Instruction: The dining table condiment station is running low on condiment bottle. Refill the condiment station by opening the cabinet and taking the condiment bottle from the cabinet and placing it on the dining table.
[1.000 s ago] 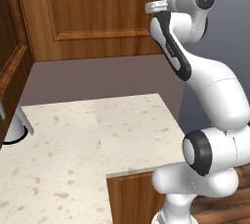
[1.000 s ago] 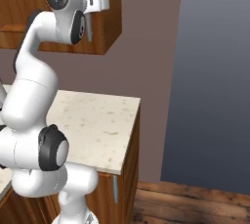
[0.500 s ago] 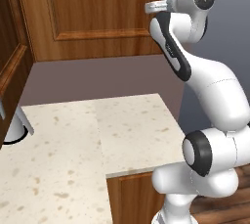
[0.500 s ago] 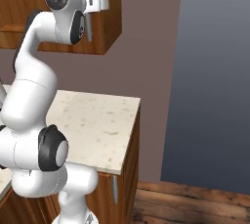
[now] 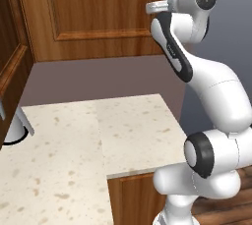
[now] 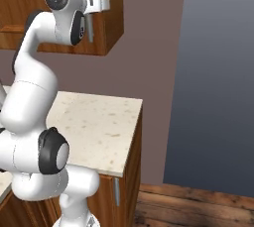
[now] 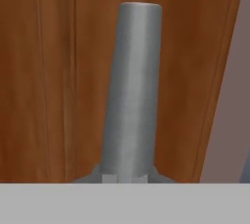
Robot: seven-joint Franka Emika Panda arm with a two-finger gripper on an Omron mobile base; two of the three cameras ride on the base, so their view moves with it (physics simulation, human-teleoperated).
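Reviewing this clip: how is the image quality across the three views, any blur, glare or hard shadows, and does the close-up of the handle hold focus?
Left base view: flat, even rendered light, faint sheen on the cabinet door, no hard shadows on the worktop. Right base view: equally even, crisp edges. Hand view: the silver handle looks soft and slightly blurred at this close range, with a gentle lengthwise highlight, no glare.

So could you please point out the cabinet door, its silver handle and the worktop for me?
cabinet door (image 5: 98,13), left base view, on its raised centre panel.
silver handle (image 7: 131,91), hand view, mid-length of the bar.
worktop (image 6: 99,127), right base view, bare speckled top.
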